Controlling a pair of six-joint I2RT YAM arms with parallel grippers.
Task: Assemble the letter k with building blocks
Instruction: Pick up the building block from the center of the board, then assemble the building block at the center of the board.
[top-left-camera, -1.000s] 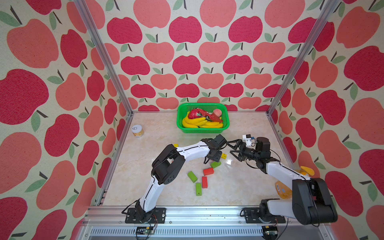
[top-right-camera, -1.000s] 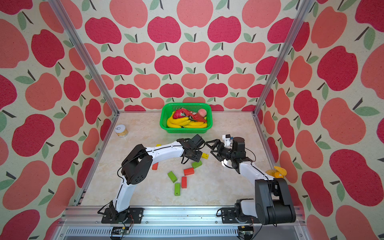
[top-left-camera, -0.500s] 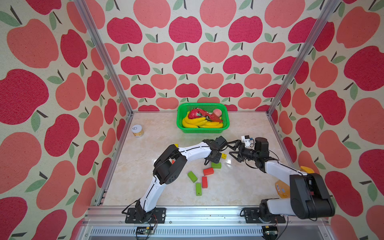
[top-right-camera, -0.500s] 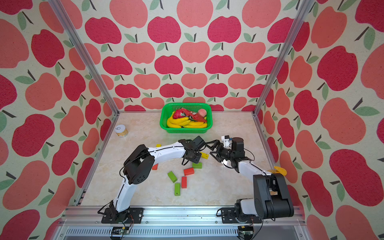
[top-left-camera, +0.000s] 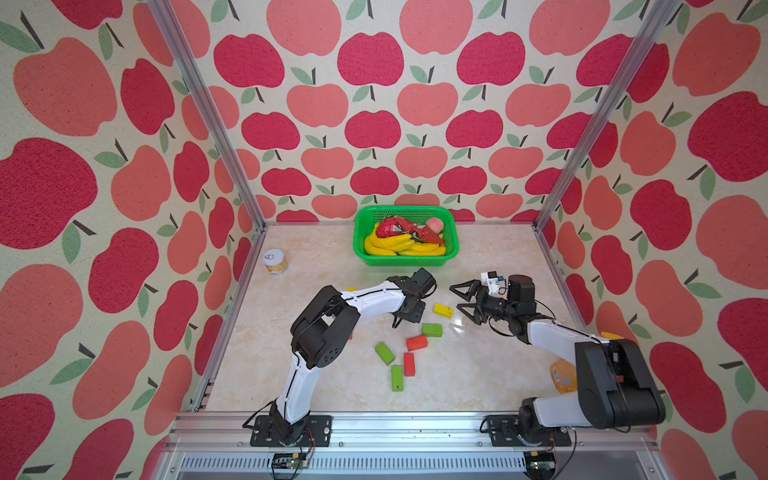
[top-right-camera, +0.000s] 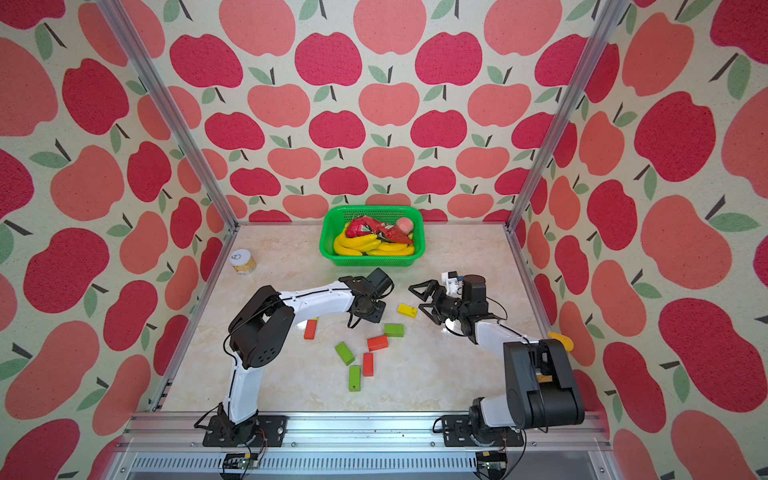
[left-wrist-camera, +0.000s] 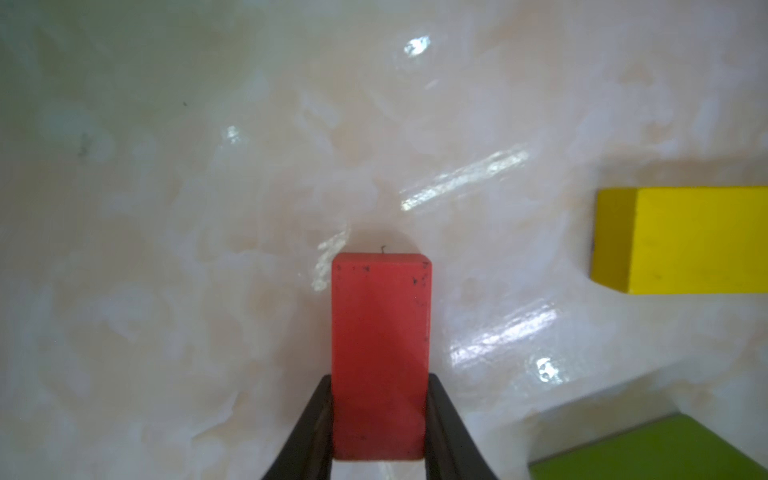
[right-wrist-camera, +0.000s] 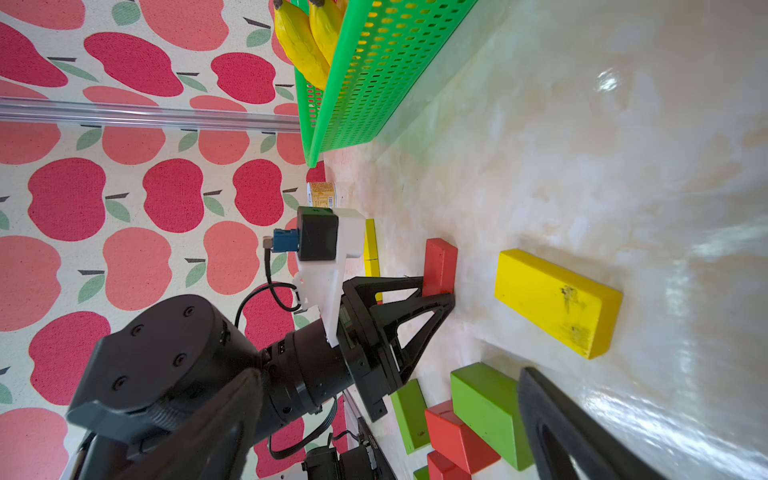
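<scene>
Narrowing since before, left hand (left-wrist-camera: 379, 380) pinches red block (left-wrist-camera: 380, 316) (right hand (top-left-camera: 454, 297) gaping).

Cream marbled table (top-left-camera: 478, 374), red block (left-wrist-camera: 380, 353), yellow block (top-left-camera: 443, 310), green block (top-left-camera: 432, 330), green basket (top-left-camera: 405, 260), apple-patterned walls (top-left-camera: 374, 104).

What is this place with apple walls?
Probably a robot practice booth: a left arm and right arm bolted to a metal rail, apple-print walls, and building blocks on the table.

A lab robot cell: aluminium frame posts (top-left-camera: 209, 116), apple-print walls (top-left-camera: 374, 124), marble-look worktop (top-left-camera: 478, 374), robot arms (top-left-camera: 370, 297) bolted to a front rail (top-left-camera: 415, 430).
</scene>
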